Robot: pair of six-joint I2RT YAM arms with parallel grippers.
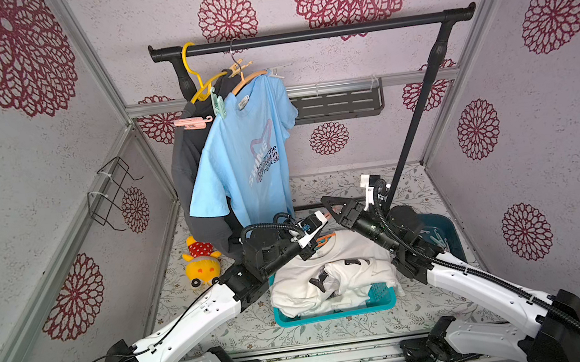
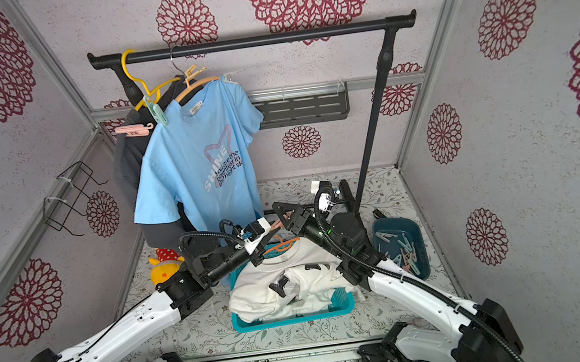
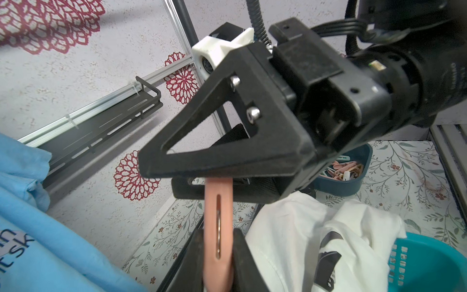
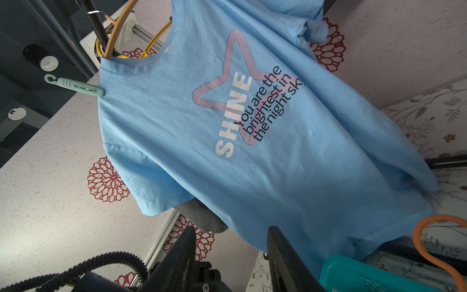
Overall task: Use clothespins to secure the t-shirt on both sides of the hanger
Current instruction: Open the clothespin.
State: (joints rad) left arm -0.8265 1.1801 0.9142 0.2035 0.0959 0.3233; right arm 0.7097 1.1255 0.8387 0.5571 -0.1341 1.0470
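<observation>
The pink clothespin [image 3: 211, 199] is held in the air above the far rim of the basket [image 1: 335, 313].
The left gripper [image 3: 218, 231] is clamped on one end of it. The right gripper [image 4: 231, 231] has its jaws partly apart at the other end; I cannot tell whether they press it. Behind, the blue t-shirt [image 1: 247, 149] hangs on its hanger [image 1: 249, 78] at the left end of the rail [image 1: 300, 34], with a mint clothespin [image 4: 75, 86] clipped at one shoulder.
</observation>
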